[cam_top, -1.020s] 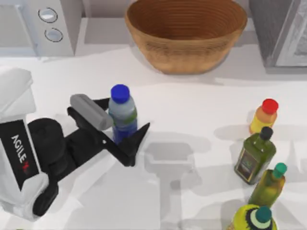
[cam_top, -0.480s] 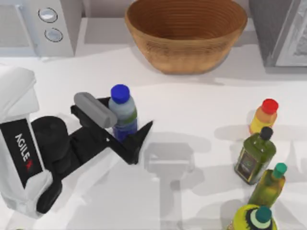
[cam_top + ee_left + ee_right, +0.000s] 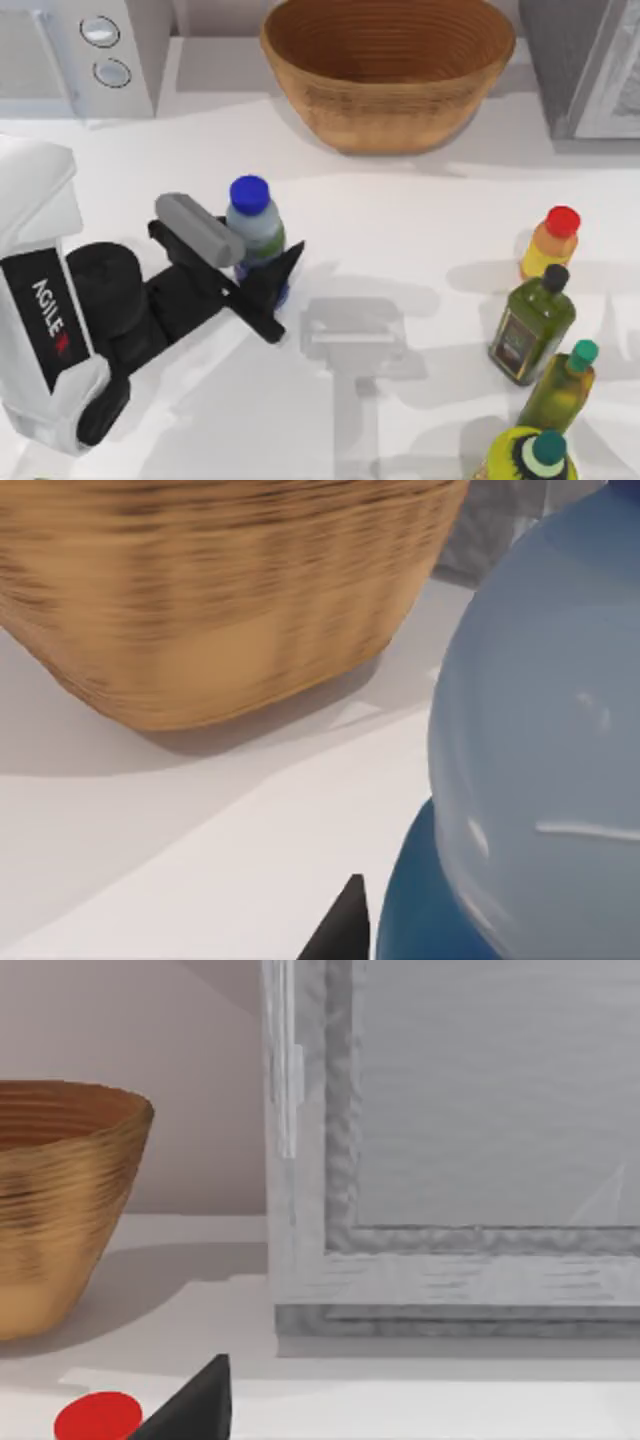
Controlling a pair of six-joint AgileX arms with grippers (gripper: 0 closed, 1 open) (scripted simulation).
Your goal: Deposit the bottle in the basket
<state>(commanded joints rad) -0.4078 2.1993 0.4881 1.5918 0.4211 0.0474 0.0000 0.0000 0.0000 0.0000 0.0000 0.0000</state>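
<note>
- The bottle [image 3: 256, 240] stands upright on the table [image 3: 420, 220], left of centre and well short of the basket [image 3: 388, 70] at the back edge.
- The left gripper [image 3: 262, 262] has its two dark fingers drawn in against the bottle's lower half, one on each side, so the grasp looks made or very nearly made (contact itself I cannot confirm from above).
- In the left wrist view the bottle [image 3: 540, 770] looms right against the camera, with the basket [image 3: 220, 590] beyond it.
- Judged from this: reaching and closing are done; lifting, carrying to the basket and releasing are all left.
- The right gripper [image 3: 200, 1405] shows one dark fingertip in its wrist view; whether it is open I cannot tell.
- The basket holds nothing visible.
</note>
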